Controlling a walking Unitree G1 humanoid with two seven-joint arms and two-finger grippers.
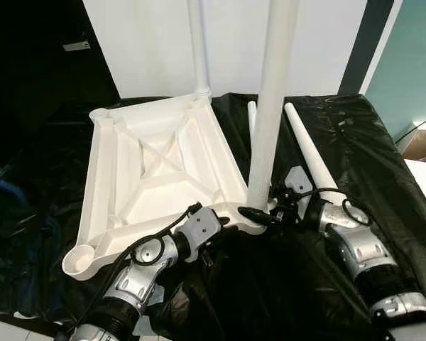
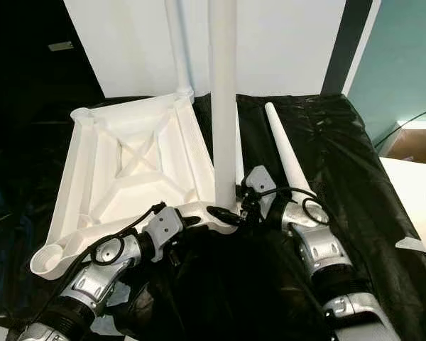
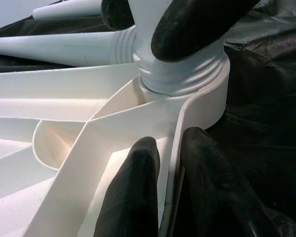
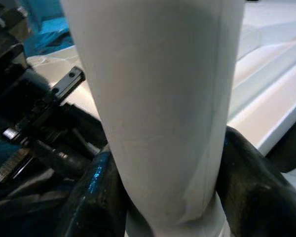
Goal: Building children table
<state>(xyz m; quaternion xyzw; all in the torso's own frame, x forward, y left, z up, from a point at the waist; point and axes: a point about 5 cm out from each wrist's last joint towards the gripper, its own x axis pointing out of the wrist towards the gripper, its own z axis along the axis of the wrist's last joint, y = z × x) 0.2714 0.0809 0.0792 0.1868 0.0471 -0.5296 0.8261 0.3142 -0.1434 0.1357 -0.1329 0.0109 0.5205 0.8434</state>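
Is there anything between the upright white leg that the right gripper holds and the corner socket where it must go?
Nothing visible. The tapered white plastic leg already stands in the round corner socket of the upturned white tabletop; the right gripper grips its base, and the left gripper pinches the rim.

Head stereo pair is aimed fwd and down at upturned tabletop (image 1: 156, 170); nearly the same scene is covered. Wrist cams are set v. close: left along tabletop rim, right against upright leg (image 4: 158, 108).
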